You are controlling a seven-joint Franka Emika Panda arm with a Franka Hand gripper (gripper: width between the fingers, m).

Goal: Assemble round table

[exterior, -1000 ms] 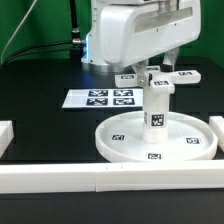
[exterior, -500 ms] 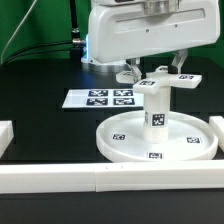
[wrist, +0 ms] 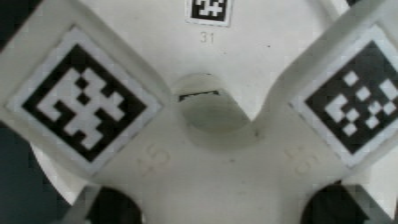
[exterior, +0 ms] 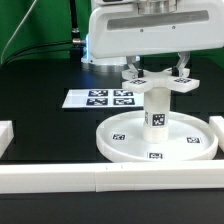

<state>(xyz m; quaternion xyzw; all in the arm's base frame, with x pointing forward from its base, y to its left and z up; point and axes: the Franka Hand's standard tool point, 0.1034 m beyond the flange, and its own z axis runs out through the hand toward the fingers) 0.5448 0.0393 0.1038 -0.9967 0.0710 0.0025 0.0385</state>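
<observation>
Cross piece [exterior: 158, 82]: white, 4 arms, it sits level on top of the leg; in the wrist view [wrist: 199, 130] it fills the picture, with black-white markers on its arms
Leg [exterior: 158, 112]: thick white cylinder, upright in the middle of the disc, markers around its side
Disc [exterior: 120, 143]: large, round, rimmed, flat on the black surface [exterior: 40, 125], markers on its face
Gripper [exterior: 156, 68]: directly above the cross piece, 1 finger at each side of it; if the fingers clamp it or only stand beside it I cannot tell
Marker board [exterior: 103, 99]: flat on the surface, toward the exterior view's left of the disc, apart from it
Border bars [exterior: 100, 178]: long, white, along the near edge
</observation>
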